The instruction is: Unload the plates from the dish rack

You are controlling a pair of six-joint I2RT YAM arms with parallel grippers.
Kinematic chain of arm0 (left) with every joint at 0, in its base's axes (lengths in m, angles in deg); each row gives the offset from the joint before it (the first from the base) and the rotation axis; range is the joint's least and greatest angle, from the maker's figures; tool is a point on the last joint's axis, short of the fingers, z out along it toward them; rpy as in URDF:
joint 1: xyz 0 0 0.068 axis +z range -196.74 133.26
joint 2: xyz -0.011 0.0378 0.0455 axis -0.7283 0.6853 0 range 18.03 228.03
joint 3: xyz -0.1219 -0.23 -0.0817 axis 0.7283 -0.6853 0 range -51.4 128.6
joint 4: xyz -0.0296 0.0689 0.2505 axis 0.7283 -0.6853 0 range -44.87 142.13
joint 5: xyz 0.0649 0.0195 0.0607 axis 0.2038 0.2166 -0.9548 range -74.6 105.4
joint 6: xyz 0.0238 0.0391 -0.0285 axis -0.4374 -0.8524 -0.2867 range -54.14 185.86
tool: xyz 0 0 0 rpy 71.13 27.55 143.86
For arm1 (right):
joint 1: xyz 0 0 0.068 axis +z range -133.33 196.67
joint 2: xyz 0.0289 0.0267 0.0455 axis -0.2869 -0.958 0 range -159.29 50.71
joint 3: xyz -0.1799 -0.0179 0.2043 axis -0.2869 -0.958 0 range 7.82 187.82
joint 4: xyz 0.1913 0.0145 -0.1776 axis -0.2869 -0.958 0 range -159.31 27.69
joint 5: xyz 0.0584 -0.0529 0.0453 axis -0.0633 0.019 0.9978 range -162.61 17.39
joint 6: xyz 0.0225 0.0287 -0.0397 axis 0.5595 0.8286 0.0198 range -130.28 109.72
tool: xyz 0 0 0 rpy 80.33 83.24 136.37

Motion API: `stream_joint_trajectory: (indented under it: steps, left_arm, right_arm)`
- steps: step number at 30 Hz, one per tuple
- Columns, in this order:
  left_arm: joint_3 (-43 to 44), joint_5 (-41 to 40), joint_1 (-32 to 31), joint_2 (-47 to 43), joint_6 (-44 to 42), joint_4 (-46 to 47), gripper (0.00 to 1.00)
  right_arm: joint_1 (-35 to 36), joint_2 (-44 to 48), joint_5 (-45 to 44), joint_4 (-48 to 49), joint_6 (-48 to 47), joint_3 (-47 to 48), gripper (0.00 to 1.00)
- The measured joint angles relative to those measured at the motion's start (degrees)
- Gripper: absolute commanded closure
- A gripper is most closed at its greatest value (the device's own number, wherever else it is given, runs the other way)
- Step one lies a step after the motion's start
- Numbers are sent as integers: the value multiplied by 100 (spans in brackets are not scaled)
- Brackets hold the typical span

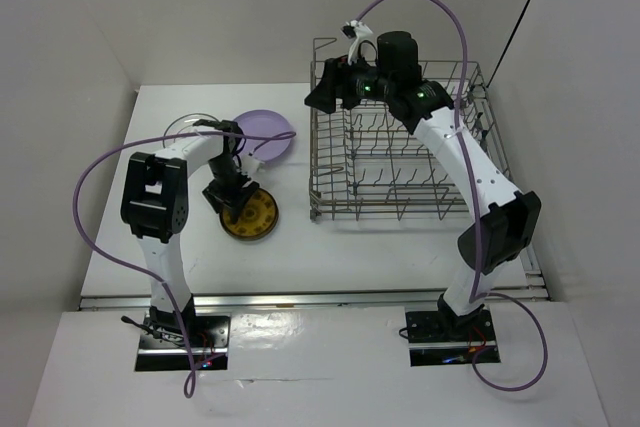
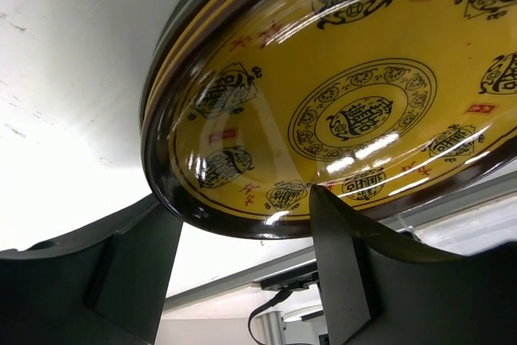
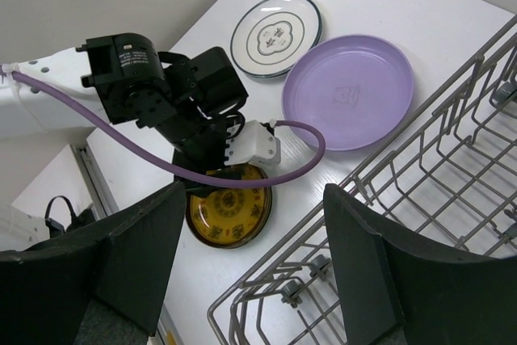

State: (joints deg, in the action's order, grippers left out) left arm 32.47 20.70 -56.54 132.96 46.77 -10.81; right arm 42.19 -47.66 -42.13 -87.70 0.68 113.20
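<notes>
You are hovering the left gripper (image 2: 238, 204) close to the yellow plate (image 2: 363, 111). Its jaws are standing wide apart, with the plate's near rim showing between them, and they are not pinching it. The yellow plate is lying flat on the table (image 1: 350, 247), left of the rack (image 1: 400, 147). The lavender plate (image 3: 347, 90) is sitting on the table just beyond it, and the white plate (image 3: 276, 34) is lying close beside that; you cannot tell whether their rims are touching. You are holding the right gripper (image 3: 254, 191) above the rack's far left corner, jaws spread wide and gripping nothing.
</notes>
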Motion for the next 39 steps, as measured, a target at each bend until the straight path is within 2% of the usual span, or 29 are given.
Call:
stream_joint_trajectory:
  steps: [5,10,15,17,21,27,30,34,39]
  left_arm:
    - [15,-33,0,0,72,9,25]
    - [328,-192,0,-50,341,44,25]
    - [457,-323,0,-721,750,479,25]
    - [385,-564,2,-1237,927,870,16]
    - [256,-1574,59,-2428,1436,1655,0]
    - [201,-3558,723,-3617,2017,2138,0]
    - [-66,-4345,1134,-3978,2135,1963,0]
    - [-855,-5403,1611,-4332,2245,1593,0]
    - [-1648,-5965,2133,-4944,2177,1193,0]
  right_arm:
    - [0,79,-151,-35,-39,-2,23]
    - [-26,348,-710,-210,-59,-74,21]
    - [-131,1132,-1676,-439,-4,-581,12]
    - [-214,1537,-2221,-612,90,-778,7]
    - [-568,2286,-3300,-1198,507,-990,0]
    - [-813,3152,-4489,-2441,1641,-1394,0]
    - [-809,3517,-4592,-2868,1958,-1683,0]
    - [-809,3694,-4621,-3552,2343,-1773,0]
    - [-815,3727,-4924,-4315,2693,-1770,0]
